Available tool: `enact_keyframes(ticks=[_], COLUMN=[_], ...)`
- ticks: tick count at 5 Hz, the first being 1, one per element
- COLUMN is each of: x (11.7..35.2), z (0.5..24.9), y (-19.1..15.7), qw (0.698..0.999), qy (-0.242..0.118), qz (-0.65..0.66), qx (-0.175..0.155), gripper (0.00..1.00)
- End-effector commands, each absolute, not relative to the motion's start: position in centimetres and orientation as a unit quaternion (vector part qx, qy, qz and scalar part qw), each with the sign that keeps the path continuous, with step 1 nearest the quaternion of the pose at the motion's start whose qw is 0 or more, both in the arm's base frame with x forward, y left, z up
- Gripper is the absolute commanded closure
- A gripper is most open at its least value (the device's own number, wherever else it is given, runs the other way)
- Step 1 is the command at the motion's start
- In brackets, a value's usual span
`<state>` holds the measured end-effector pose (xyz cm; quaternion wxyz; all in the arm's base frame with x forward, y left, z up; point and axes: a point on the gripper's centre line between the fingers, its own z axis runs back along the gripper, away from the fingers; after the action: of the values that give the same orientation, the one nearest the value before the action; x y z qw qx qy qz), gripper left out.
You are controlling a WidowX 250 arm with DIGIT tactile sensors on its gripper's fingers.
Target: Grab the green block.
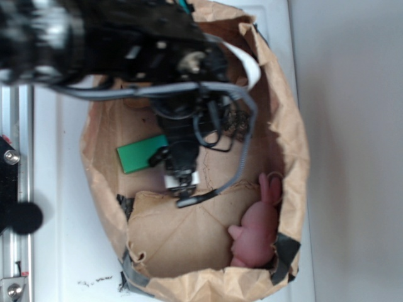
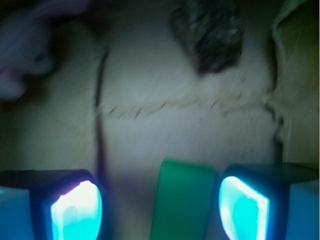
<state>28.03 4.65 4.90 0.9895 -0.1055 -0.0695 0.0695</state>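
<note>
Gripper [image 2: 160,205] hanging wide open, holding nothing, straddling green block [image 2: 182,200] off-centre toward one finger; next: centring, descending, closing.

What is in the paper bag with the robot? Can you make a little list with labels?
container: brown paper bag, open at the top
target: green block, lying flat on the bag floor
gripper: open, one finger on each side, block's end between them in the wrist view
contact: none visible yet
toy: pink plush rabbit, in a corner, apart from the block
other: dark brown lump, beyond the gripper in the wrist view
</note>
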Motion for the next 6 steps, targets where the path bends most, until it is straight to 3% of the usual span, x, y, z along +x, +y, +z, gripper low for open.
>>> enact_keyframes(ticks=[1,3,6], x=[28.0,27.0,25.8], z=[4.9,3.1,2.2], y=[5.0,3.8,4.2], qw=[0.989,0.993,0.99], qy=[-0.102,-0.094,-0.062], qz=[0.064,0.037,0.097], qx=[-0.087,-0.066,-0.079], gripper=[0.0,0.0,0.0])
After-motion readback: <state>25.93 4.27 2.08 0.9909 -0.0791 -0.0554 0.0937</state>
